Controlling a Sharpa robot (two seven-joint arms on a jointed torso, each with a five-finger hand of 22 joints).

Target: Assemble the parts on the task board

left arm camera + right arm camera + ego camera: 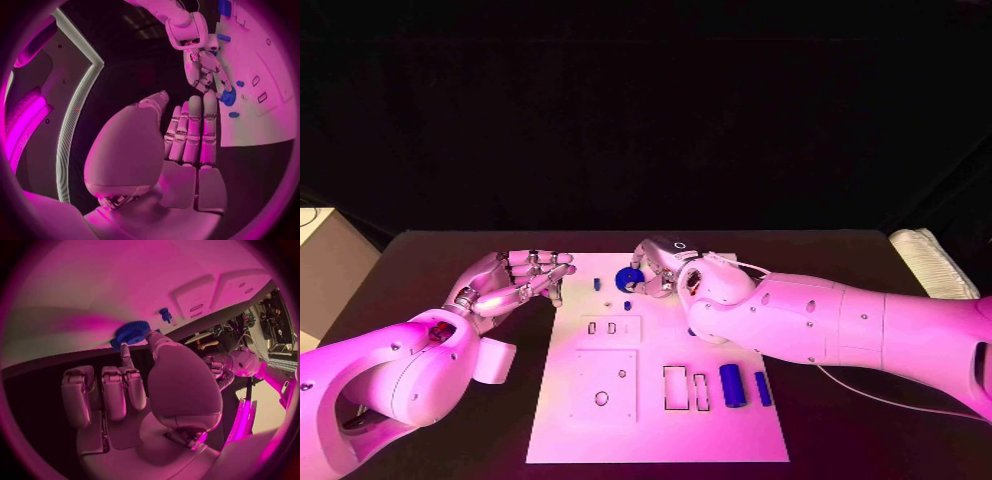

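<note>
The white task board lies in the middle of the table. My right hand pinches a blue gear between thumb and a finger over the board's far end; the gear is seen close up in the right wrist view. A small blue peg and another small blue piece stand close by on the board. Two blue cylinders lie at the board's near right beside rectangular slots. My left hand hovers off the board's far left corner, fingers straight, holding nothing.
A white ribbed object lies at the table's far right edge. A pale box stands beyond the table's left side. Raised plates with small holes sit on the board's left half.
</note>
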